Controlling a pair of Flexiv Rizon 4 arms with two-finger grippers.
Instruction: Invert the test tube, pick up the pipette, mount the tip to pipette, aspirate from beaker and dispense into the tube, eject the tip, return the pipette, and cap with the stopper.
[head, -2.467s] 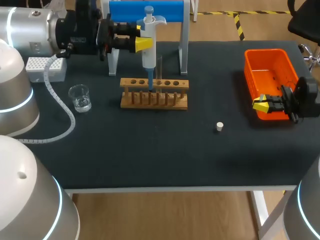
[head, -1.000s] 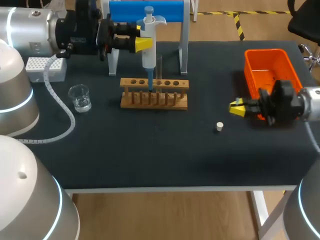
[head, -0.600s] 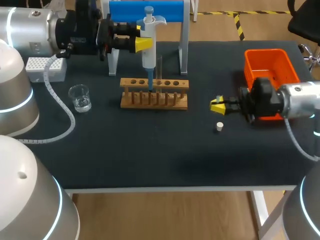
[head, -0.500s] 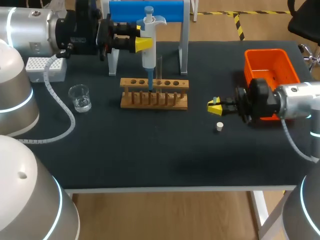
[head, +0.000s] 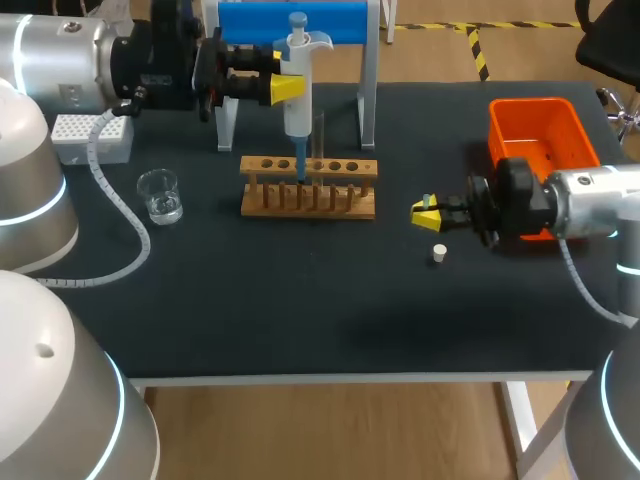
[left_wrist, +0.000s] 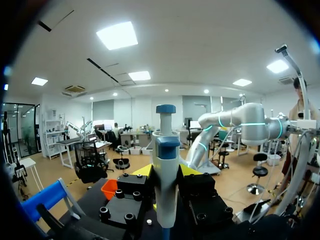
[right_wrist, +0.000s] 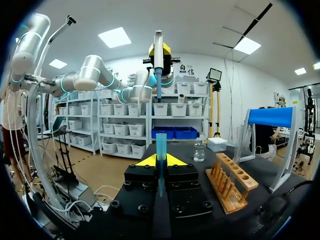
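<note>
My left gripper (head: 288, 88) is shut on the white pipette (head: 297, 95), which it holds upright over the wooden rack (head: 308, 188). The pipette's blue shaft ends in the air well above the rack and a clear test tube (head: 320, 135). In the left wrist view the pipette (left_wrist: 165, 185) stands between the fingers. My right gripper (head: 428, 214) is shut on a small blue pipette tip (right_wrist: 161, 145), held upright to the right of the rack. The white stopper (head: 438, 253) lies on the table just in front of this gripper. The beaker (head: 160, 195) stands left of the rack.
The orange bin (head: 543, 125) sits at the right, behind my right arm. A white tip box (head: 90, 138) is at the far left. The blue-topped pipette stand (head: 368, 90) rises behind the rack. The dark table surface in front is bare.
My right arm has swung left from the orange bin toward the rack, carrying the blue tip. The left arm and the pipette have stayed still.
</note>
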